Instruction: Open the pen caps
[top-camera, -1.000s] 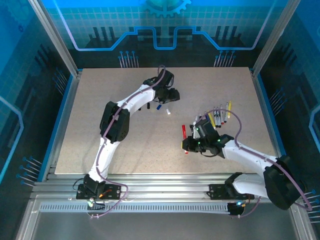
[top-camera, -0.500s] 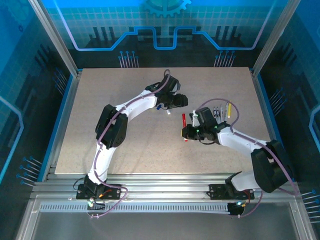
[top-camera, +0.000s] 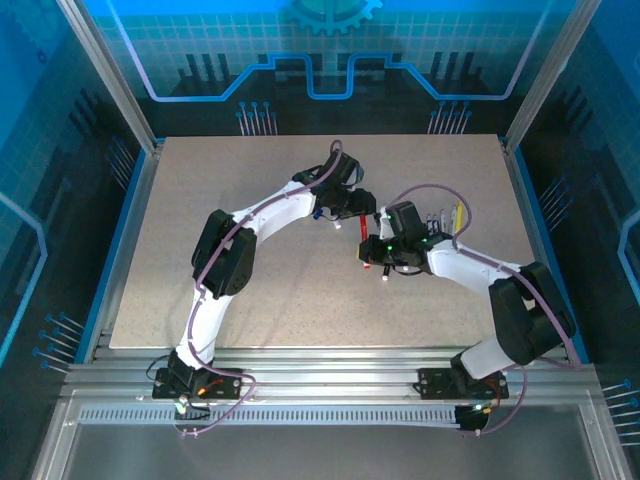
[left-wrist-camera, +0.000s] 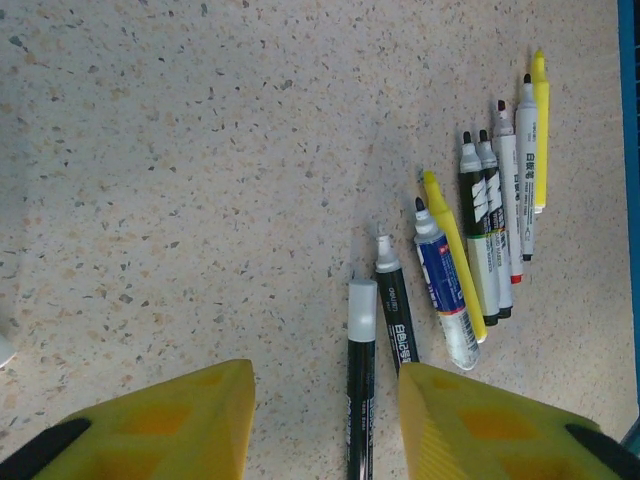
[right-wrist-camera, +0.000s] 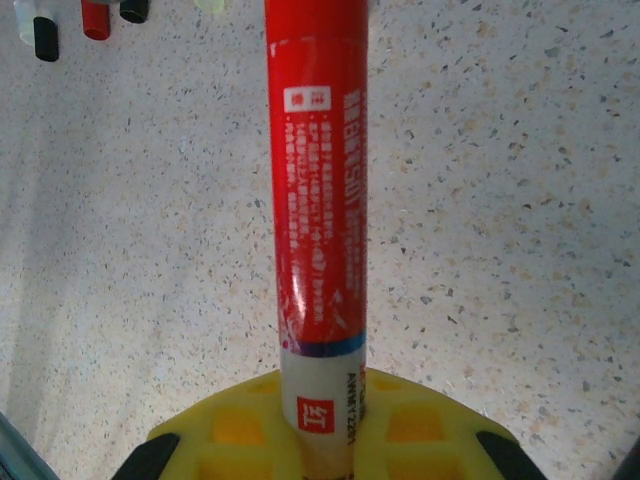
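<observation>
Here, the right end effector (right-wrist-camera: 322, 400) is clamped on a red cylindrical plastic marker pen (right-wrist-camera: 315, 180). The left end effector (left-wrist-camera: 322, 380) hangs with jaws apart, empty, over the speckled beige counter (left-wrist-camera: 200, 150); small loose plastic pen caps (right-wrist-camera: 45, 38) lie just beside it.

Pen caps (right-wrist-camera: 45, 40): blue, white; off pens, loose, clustered together.

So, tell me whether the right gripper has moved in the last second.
Yes. The right gripper, shut on the red marker, has gone farther from the near edge of the table, now level with the row of uncapped pens.
</observation>
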